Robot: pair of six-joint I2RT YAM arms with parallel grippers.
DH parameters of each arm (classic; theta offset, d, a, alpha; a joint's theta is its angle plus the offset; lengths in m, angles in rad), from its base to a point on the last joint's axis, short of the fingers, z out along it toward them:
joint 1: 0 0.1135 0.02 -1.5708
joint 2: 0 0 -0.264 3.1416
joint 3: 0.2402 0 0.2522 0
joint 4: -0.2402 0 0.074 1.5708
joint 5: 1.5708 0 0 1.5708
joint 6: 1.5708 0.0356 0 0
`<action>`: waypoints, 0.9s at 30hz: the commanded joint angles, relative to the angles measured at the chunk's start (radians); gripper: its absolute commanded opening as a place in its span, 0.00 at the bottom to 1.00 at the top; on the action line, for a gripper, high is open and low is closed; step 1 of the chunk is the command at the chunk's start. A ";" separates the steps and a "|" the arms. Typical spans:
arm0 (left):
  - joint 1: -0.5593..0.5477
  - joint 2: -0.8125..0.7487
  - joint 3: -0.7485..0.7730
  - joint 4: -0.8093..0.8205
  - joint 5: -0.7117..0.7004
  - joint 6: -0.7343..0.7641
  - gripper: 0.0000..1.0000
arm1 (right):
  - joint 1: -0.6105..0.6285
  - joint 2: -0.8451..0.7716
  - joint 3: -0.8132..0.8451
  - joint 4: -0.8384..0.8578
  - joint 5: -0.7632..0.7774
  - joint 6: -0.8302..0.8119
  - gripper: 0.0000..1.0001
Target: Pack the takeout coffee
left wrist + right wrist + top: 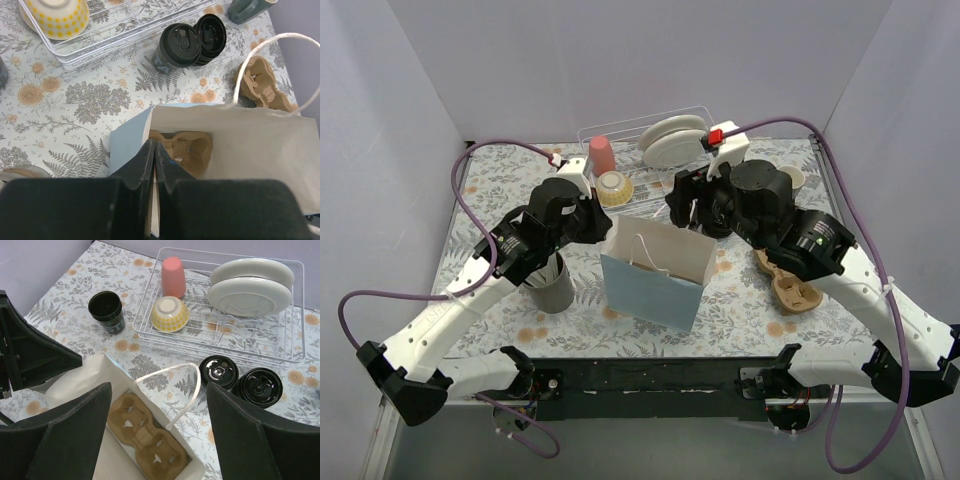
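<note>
Two black lidded coffee cups (218,371) (260,386) stand side by side on the table in front of the dish rack; they also show in the left wrist view (180,46) (210,32). In the top view my right arm hides them. A light blue paper bag (655,275) stands open mid-table with a brown cardboard cup carrier (145,437) lying in its bottom. My left gripper (154,145) is shut on the bag's left rim (145,112). My right gripper (159,390) is open and empty, above the bag's far side, short of the cups.
A wire dish rack (650,165) at the back holds plates, a yellow bowl and a pink cup. A grey metal cup (552,285) stands left of the bag. A second cardboard carrier (790,285) lies to the right. A dark lidless cup (106,310) stands left of the rack.
</note>
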 commanded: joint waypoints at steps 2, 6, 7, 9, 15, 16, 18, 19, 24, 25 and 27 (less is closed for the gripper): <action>0.003 0.007 0.046 -0.112 0.011 -0.054 0.00 | 0.003 0.057 0.221 -0.121 0.118 0.032 0.84; 0.003 0.010 0.074 -0.164 0.024 -0.116 0.17 | 0.002 0.156 0.379 -0.199 0.164 0.021 0.84; 0.003 0.012 0.081 -0.177 0.001 -0.127 0.29 | 0.000 0.169 0.397 -0.205 0.164 0.027 0.84; 0.003 0.015 0.103 -0.203 -0.028 -0.131 0.49 | 0.000 0.187 0.415 -0.205 0.155 0.035 0.84; 0.003 0.070 0.181 -0.244 -0.102 -0.087 0.60 | 0.000 0.187 0.385 -0.187 0.119 0.070 0.84; 0.004 0.084 0.195 -0.258 -0.113 -0.088 0.60 | 0.000 0.187 0.383 -0.185 0.115 0.073 0.84; 0.006 0.105 0.222 -0.273 -0.121 -0.088 0.60 | 0.000 0.190 0.382 -0.176 0.100 0.064 0.84; 0.008 0.102 0.221 -0.266 -0.115 -0.085 0.60 | 0.000 0.190 0.381 -0.173 0.096 0.064 0.84; 0.049 0.116 0.203 -0.250 -0.067 -0.079 0.54 | 0.000 0.195 0.394 -0.182 0.086 0.070 0.84; 0.057 0.116 0.180 -0.241 -0.053 -0.070 0.52 | 0.000 0.192 0.391 -0.179 0.078 0.070 0.84; 0.086 0.104 0.150 -0.197 -0.013 -0.032 0.50 | 0.000 0.177 0.371 -0.158 0.057 0.066 0.83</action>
